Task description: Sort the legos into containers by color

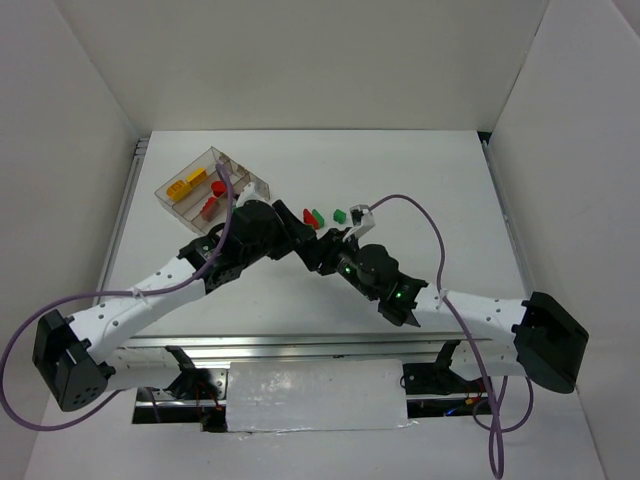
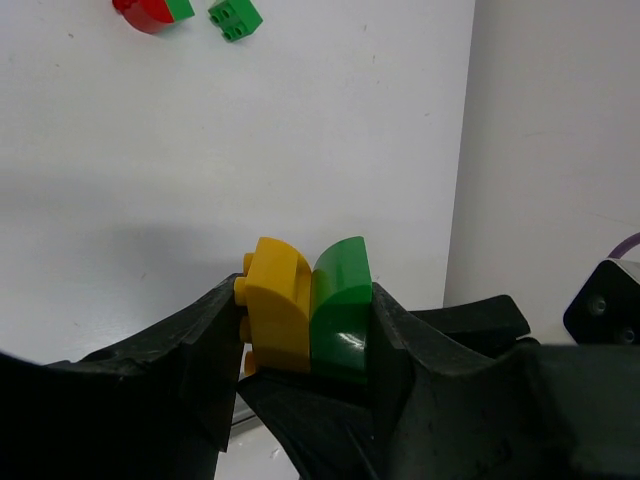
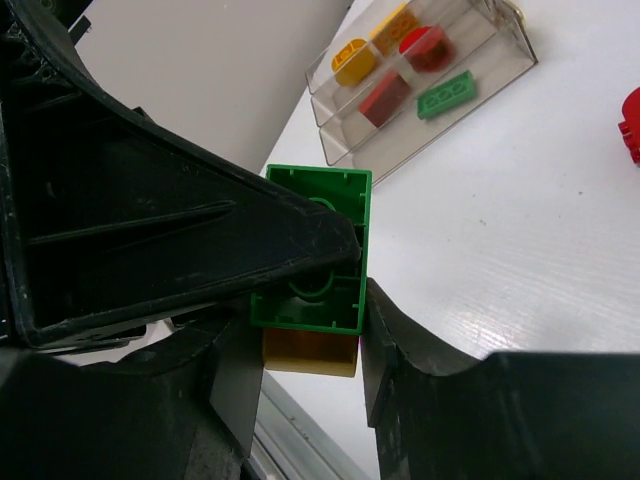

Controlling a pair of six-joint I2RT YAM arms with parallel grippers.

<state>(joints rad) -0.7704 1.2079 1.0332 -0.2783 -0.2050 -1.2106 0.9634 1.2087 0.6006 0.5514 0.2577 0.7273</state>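
My left gripper point(image 2: 305, 315) is shut on a yellow brick point(image 2: 275, 315) joined to a green brick point(image 2: 342, 310), one finger on each. My right gripper point(image 3: 305, 345) is closed on the same pair, the green brick point(image 3: 315, 245) above the yellow one point(image 3: 308, 357). In the top view the two grippers, left point(image 1: 300, 240) and right point(image 1: 332, 250), meet at mid-table and hide the pair. The clear three-compartment tray point(image 1: 258, 182) stands at the far left and holds yellow, red and green bricks. It also shows in the right wrist view point(image 3: 400, 140).
A red brick point(image 1: 307, 217) and two green bricks point(image 1: 317, 214) point(image 1: 340, 214) lie loose on the table just beyond the grippers. They also show in the left wrist view, red point(image 2: 145, 12) and green point(image 2: 235, 17). White walls enclose the table.
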